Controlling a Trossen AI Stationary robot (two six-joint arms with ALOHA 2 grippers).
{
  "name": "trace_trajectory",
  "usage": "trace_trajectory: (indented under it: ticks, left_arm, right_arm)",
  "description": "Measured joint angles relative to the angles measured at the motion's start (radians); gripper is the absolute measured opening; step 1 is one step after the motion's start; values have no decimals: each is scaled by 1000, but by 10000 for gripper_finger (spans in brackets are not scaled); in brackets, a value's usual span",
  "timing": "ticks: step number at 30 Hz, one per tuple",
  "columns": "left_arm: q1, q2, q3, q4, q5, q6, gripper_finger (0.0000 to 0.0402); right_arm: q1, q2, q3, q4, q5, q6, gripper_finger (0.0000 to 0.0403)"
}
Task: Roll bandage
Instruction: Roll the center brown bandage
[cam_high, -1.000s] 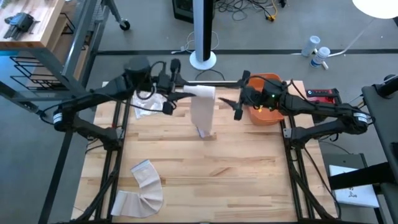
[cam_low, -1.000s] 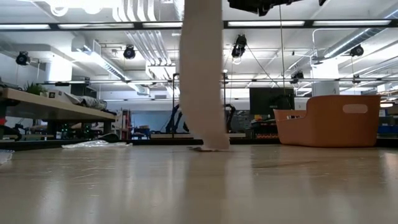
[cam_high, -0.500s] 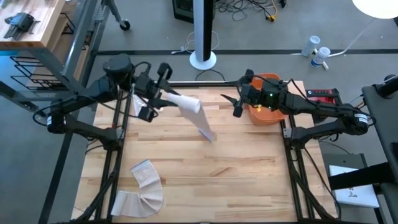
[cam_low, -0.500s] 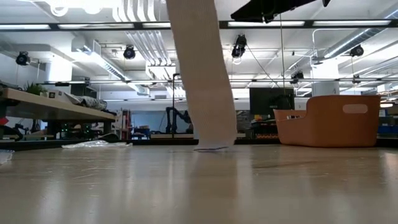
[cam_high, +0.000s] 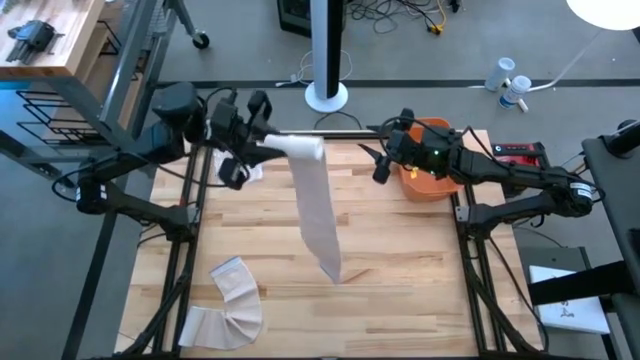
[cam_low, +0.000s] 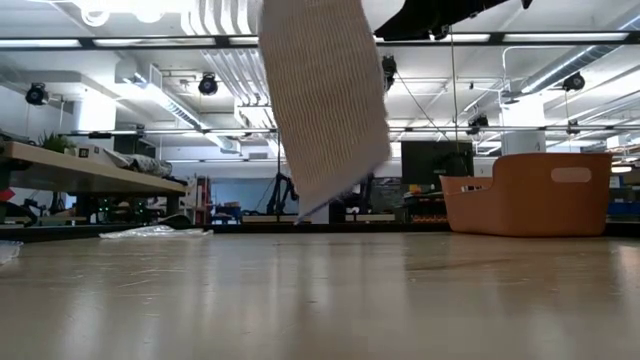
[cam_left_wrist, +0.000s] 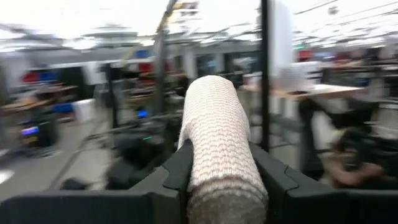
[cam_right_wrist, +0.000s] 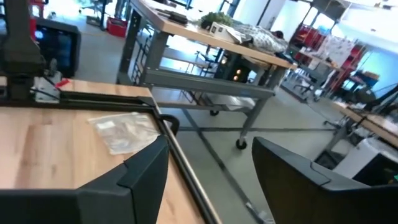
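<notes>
White bandage (cam_high: 316, 205) hangs unrolled from the left gripper (cam_high: 250, 150) over the bench's far edge from above; low down, its tail swings clear; wrist views show fingers (cam_left_wrist: 177, 171) pinching the roll, right gripper (cam_right_wrist: 208, 171) spread empty; rolling mostly remains.

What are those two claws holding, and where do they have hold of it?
The left claw grips the bandage by its rolled upper end; the strip hangs free. The right claw is open, empty.

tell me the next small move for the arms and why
Probably bring the left gripper back toward the open right one to catch the hanging bandage. The left gripper holds only its rolled top end, and the loose tail swings clear above the table, so nothing can wind yet.
</notes>
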Motion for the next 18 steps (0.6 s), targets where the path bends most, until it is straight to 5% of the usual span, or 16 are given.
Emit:
trace_trajectory:
  ticks: [5, 18]
  left_arm:
    - [16, 63, -92, -22, -148, 42, 92]
    - [161, 240, -381, 380, -146, 194, 94]
  right_arm:
    - [0, -7, -14, -9, 49, 80, 230]
    - [3, -51, -16, -141, 65, 96, 237]
